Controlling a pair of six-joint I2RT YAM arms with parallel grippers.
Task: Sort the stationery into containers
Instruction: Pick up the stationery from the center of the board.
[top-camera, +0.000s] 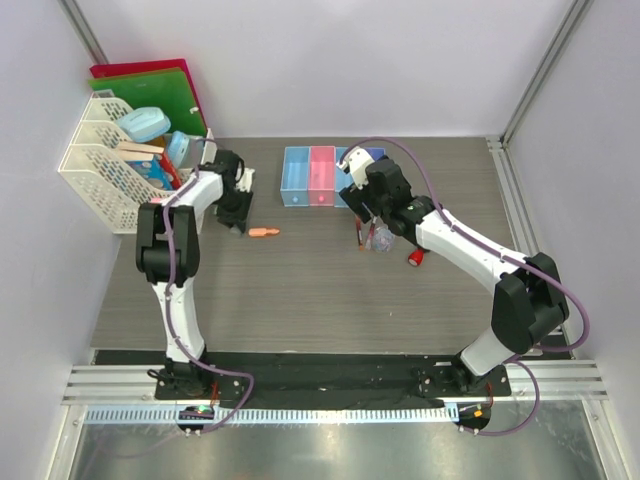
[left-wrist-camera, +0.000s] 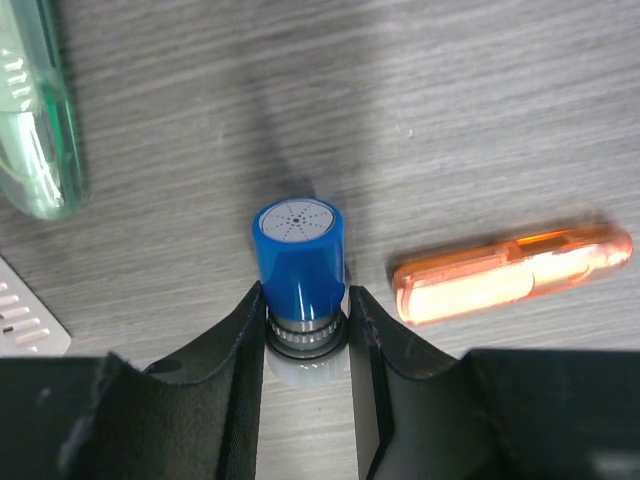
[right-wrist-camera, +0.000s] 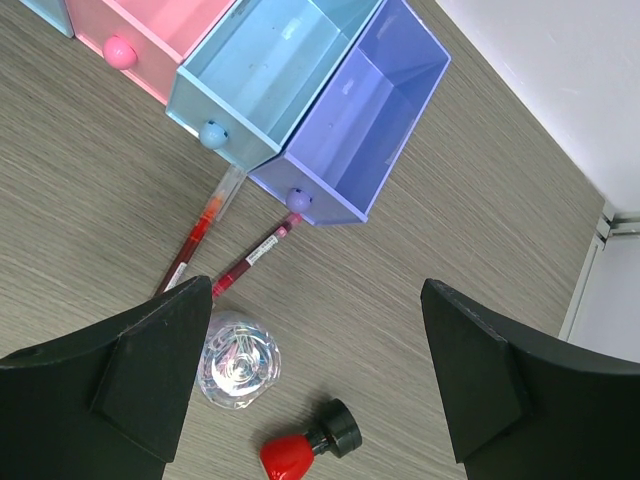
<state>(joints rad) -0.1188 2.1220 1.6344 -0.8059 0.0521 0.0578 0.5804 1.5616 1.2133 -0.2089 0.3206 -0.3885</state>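
Note:
My left gripper (left-wrist-camera: 305, 300) is shut on a blue stamp-like piece (left-wrist-camera: 298, 250), its fingers pressed on the ringed neck, low over the table. The orange marker (left-wrist-camera: 510, 275) lies just to its right and also shows in the top view (top-camera: 263, 233). A translucent green piece (left-wrist-camera: 40, 120) lies at the far left. My right gripper (right-wrist-camera: 318, 288) is wide open and empty above the table. Below it lie the clear bluish lump (right-wrist-camera: 238, 360), a red piece with a black cap (right-wrist-camera: 305, 450) and two red-and-black pens (right-wrist-camera: 200, 235). The four joined bins (top-camera: 322, 176) stand at the back.
The white lattice rack (top-camera: 100, 170) with boxes and folders stands at the back left, close to my left arm; its corner shows in the left wrist view (left-wrist-camera: 20, 320). The pen tips lie against the fronts of the light blue bin (right-wrist-camera: 275, 75) and the purple bin (right-wrist-camera: 365, 120).

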